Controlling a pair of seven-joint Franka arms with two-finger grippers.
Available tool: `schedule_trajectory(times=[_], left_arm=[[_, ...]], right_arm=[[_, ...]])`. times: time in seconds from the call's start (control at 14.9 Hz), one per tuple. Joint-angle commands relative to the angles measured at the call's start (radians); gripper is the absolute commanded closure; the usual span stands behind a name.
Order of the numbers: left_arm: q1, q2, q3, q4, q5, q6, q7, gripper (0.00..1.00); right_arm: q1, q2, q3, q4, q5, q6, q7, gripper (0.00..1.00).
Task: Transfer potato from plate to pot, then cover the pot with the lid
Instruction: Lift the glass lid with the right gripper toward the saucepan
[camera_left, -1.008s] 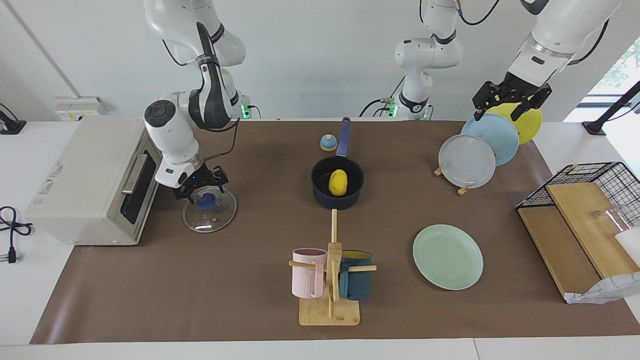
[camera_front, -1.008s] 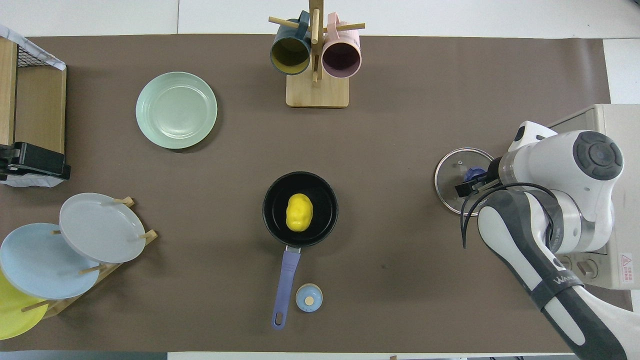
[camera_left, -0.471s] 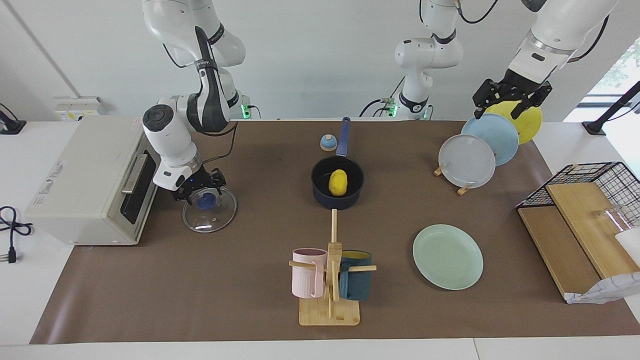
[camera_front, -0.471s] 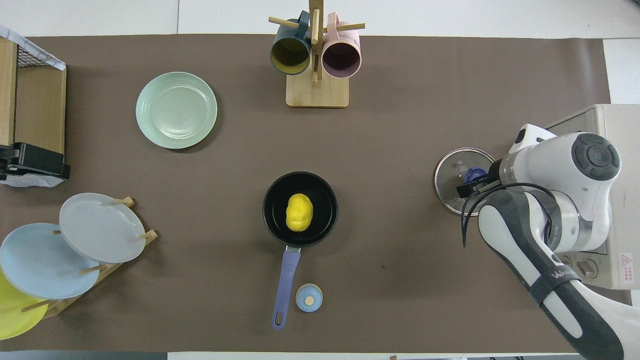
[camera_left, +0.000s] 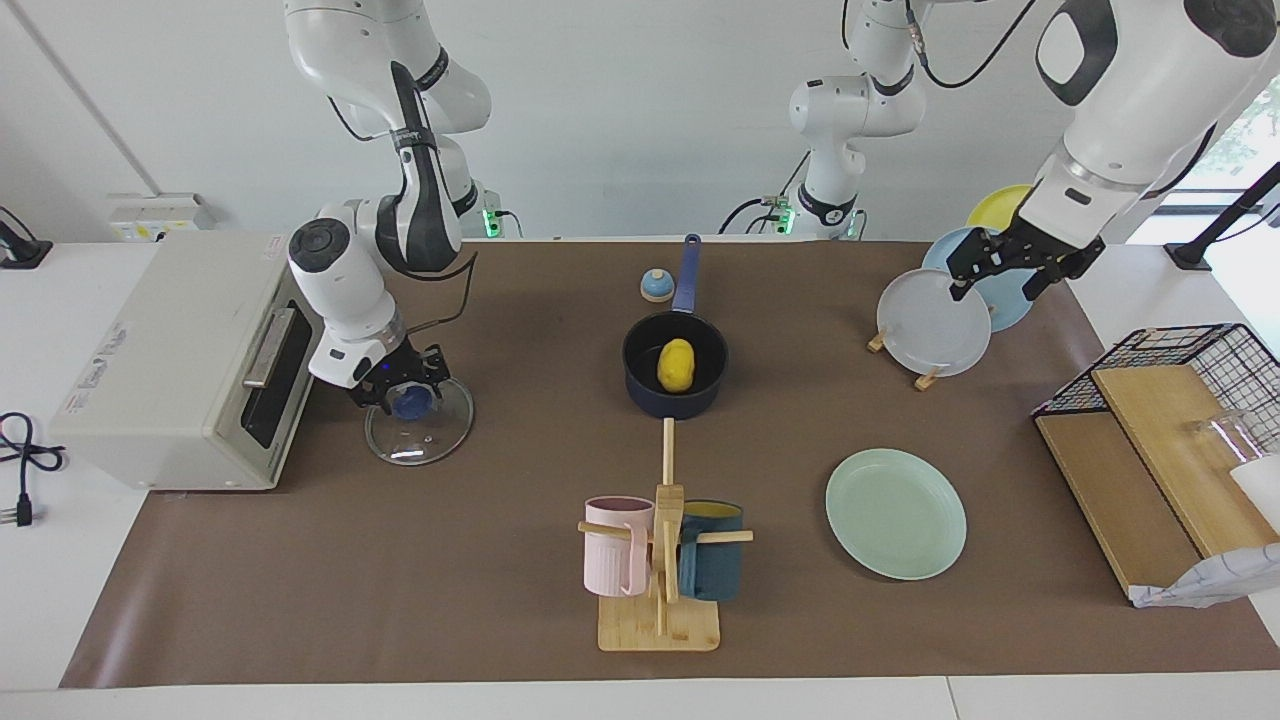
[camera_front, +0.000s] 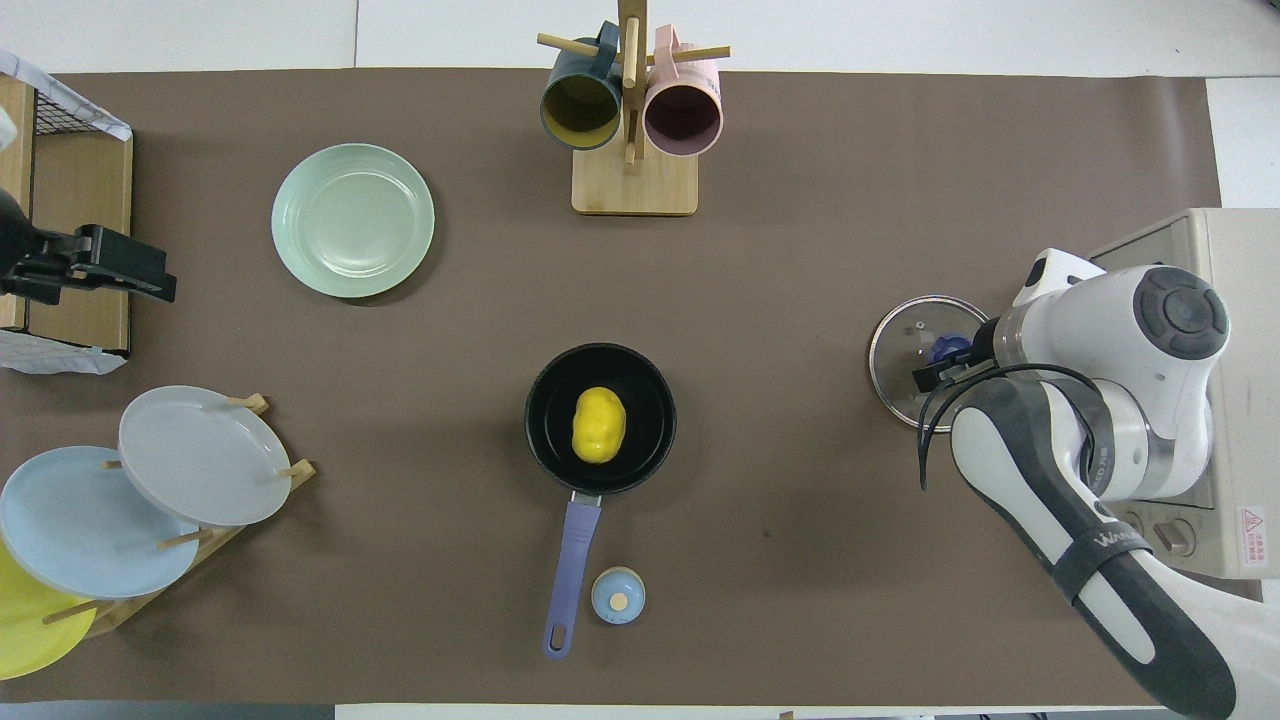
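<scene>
The yellow potato (camera_left: 676, 365) lies inside the dark navy pot (camera_left: 640, 388), mid-table; it also shows in the overhead view (camera_front: 598, 425) in the pot (camera_front: 541, 440). The mint-green plate (camera_left: 895, 513) (camera_front: 352, 220) lies bare, farther from the robots, toward the left arm's end. The glass lid (camera_left: 425, 432) (camera_front: 903, 345) lies flat in front of the toaster oven. My right gripper (camera_left: 402, 388) (camera_front: 940, 362) is low over the lid, open, straddling its blue knob (camera_left: 410, 403). My left gripper (camera_left: 1000, 280) (camera_front: 120, 272) is open and empty over the plate rack.
A toaster oven (camera_left: 170, 360) stands at the right arm's end. A mug rack (camera_left: 660, 560) with pink and teal mugs stands farther out than the pot. Upright grey (camera_left: 930, 325), light-blue and yellow plates, a wire basket (camera_left: 1180, 345) and a small bell-shaped knob (camera_left: 656, 286) also stand here.
My left gripper has dropped from the yellow plate to over the grey and light-blue plates. My right gripper has settled slightly lower around the lid's knob. The lid has not moved.
</scene>
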Motion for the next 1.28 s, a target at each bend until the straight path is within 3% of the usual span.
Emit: schedule_trajectory(times=[0.0, 0.2, 0.27, 0.4, 0.54, 0.61, 1.01, 1.21], left_arm=[[0.005, 0.103, -0.007, 0.050, 0.007, 0.058, -0.009, 0.00], [0.008, 0.175, -0.007, 0.054, -0.010, 0.093, -0.008, 0.00], [0.008, 0.183, -0.008, 0.053, -0.010, 0.106, -0.008, 0.00], [0.008, 0.186, -0.008, 0.051, -0.008, 0.104, -0.008, 0.00], [0.008, 0.182, -0.011, 0.054, -0.010, 0.096, -0.009, 0.00], [0.007, 0.174, -0.011, 0.054, -0.010, 0.095, -0.009, 0.00], [0.008, -0.001, -0.007, 0.043, -0.007, 0.009, -0.009, 0.00], [0.007, -0.083, -0.007, 0.024, -0.005, -0.048, -0.011, 0.00]], right_arm=[[-0.011, 0.011, 0.007, 0.048, 0.018, -0.062, 0.013, 0.74], [-0.008, 0.018, 0.007, 0.089, 0.018, -0.126, 0.012, 1.00], [-0.007, 0.018, 0.008, 0.109, 0.018, -0.158, 0.013, 1.00], [0.013, 0.009, 0.013, 0.266, 0.018, -0.358, 0.047, 1.00], [0.097, 0.023, 0.019, 0.458, 0.020, -0.534, 0.136, 1.00], [0.151, 0.032, 0.021, 0.501, 0.018, -0.562, 0.211, 1.00], [0.447, 0.026, 0.022, 0.552, 0.014, -0.547, 0.637, 1.00], [0.533, 0.050, 0.024, 0.542, 0.018, -0.431, 0.769, 1.00]])
